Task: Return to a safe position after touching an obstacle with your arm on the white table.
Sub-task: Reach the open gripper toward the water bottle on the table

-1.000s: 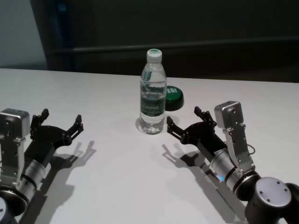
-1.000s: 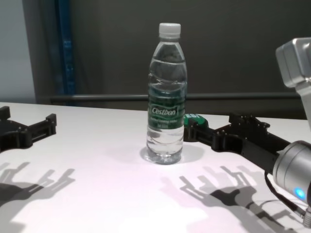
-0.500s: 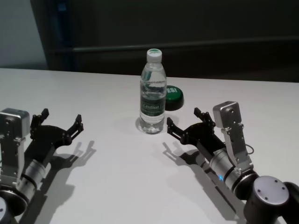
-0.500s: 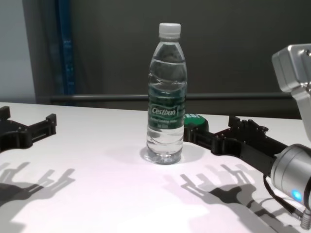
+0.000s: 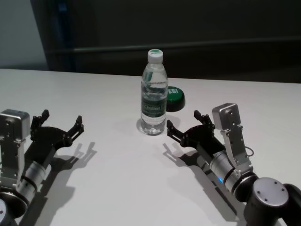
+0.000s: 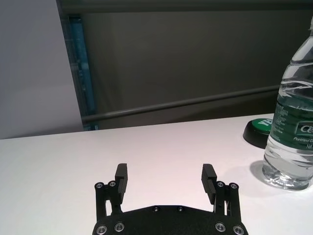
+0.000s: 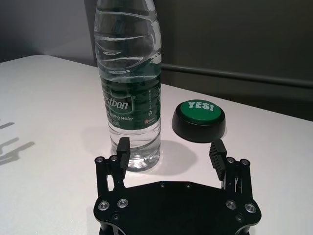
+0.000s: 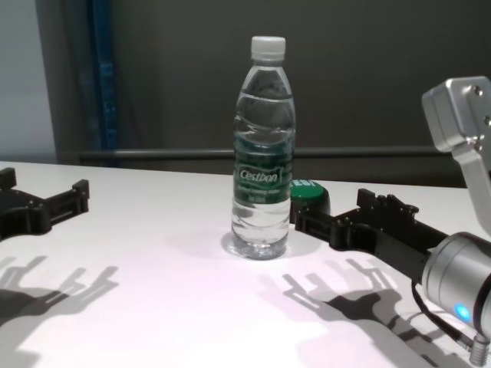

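White table (image 5: pixel 117 188) before a dark wall, both arms low over it.
The left gripper (image 5: pixel 61 125) hovers with jaws spread, holding nothing; the water bottle (image 5: pixel 154 94) stands upright mid-table (a green-topped disc (image 5: pixel 175 96) just behind it); the right gripper (image 5: pixel 186 126), likewise spread and empty, sits just beside the bottle's base.

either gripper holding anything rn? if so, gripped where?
Nothing held. The right gripper is open beside the water bottle, fingers not closed on it. The left gripper is open over bare white table.
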